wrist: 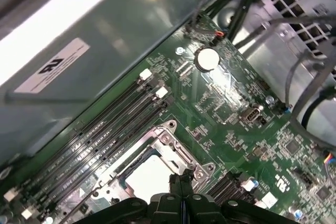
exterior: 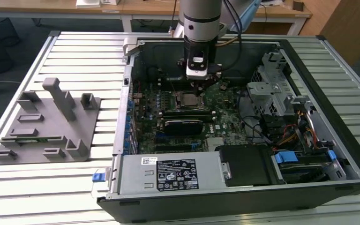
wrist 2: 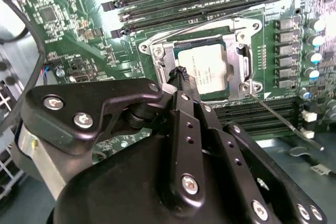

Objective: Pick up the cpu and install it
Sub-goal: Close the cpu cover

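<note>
The cpu (wrist 2: 212,69) lies flat inside the socket frame (wrist 2: 157,51). The gripper (wrist 2: 182,73) is closed on nothing, tips together at the cpu's edge, probably pressing it square into its seat.

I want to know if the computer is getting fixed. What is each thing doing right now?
cpu: lying flat in its socket on the green board.
hand: shut, holding nothing, tip at the cpu's corner.
computer case: lying on its side, open on top.
</note>
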